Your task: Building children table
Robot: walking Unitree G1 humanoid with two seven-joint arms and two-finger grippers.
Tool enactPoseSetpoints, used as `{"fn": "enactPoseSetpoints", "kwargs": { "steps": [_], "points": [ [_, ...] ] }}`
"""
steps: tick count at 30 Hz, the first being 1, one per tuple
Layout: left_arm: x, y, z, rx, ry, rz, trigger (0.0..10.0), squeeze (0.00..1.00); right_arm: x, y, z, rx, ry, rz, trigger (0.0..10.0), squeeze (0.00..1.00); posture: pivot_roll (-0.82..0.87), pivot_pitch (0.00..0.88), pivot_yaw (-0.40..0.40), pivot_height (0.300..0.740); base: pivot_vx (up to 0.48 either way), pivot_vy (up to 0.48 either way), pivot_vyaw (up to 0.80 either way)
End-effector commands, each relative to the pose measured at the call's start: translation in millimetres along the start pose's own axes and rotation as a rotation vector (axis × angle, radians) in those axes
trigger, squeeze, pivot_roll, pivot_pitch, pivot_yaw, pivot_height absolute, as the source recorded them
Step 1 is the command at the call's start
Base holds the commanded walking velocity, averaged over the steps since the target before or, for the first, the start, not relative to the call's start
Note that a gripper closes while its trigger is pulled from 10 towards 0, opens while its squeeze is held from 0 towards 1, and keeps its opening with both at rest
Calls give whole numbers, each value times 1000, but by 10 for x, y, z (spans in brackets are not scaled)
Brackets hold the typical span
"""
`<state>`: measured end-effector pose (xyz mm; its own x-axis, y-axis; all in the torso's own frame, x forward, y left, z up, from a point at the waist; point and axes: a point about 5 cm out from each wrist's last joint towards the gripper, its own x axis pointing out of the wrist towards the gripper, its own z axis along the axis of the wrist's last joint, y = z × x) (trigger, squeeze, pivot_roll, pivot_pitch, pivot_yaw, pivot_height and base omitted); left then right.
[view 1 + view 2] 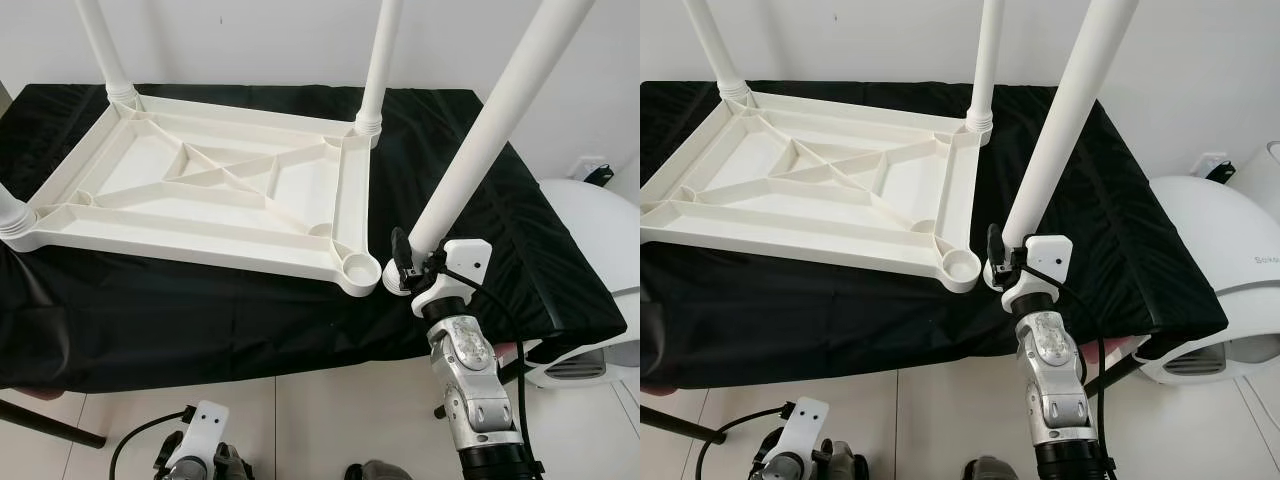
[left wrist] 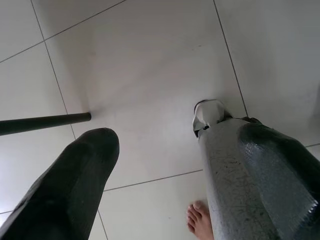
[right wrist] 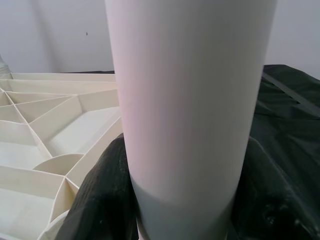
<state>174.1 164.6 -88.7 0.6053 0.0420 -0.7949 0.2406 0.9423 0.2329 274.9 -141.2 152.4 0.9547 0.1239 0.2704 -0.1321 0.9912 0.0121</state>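
Nearest the camera, the left gripper [image 1: 205,455] hangs low over the white tiled floor [image 2: 150,75], its two black fingers [image 2: 70,185] spread wide with nothing between them; in the left wrist view a bare foot [image 2: 200,220] stands on the tiles, and a thin dark rod [image 2: 45,122] lies across the floor.

Above that, the right gripper [image 1: 405,265] reaches up to the front edge of the black cloth-covered worktop [image 1: 200,320] and is clamped around the lower end of a loose white table leg [image 1: 490,130]. The leg tilts up and away to the right, its bottom end just beside the near right corner of the tabletop. In the right wrist view the tube stands between the black fingers [image 3: 102,195], which press against it on both sides.

The white plastic children's tabletop [image 1: 215,195] lies upside down on the worktop, ribbed underside showing. Its near right corner carries an open round socket [image 1: 358,268], just left of the held leg's end. A leg [image 1: 8,210] stands in the near left corner at the picture's edge. Farther back, two more legs are seated upright, one in the far left corner [image 1: 105,45] and one in the far right corner [image 1: 380,60].

To the right of the worktop stands a rounded white appliance [image 1: 600,250] on the floor
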Motion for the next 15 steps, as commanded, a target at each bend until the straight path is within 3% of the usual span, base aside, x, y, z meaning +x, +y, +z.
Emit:
{"fn": "enactPoseSetpoints", "kwargs": {
  "steps": [1,15],
  "points": [
    [-38,-106,-155,8,59,-76,10000,0,1,15,9,2,-7,3,10000,0,15,120,2,740,0,0,0],
    [-41,-101,-169,12,62,-76,10000,0,-11,7,10,3,-6,-2,10000,0,11,128,6,740,0,0,0]
  ]
}}
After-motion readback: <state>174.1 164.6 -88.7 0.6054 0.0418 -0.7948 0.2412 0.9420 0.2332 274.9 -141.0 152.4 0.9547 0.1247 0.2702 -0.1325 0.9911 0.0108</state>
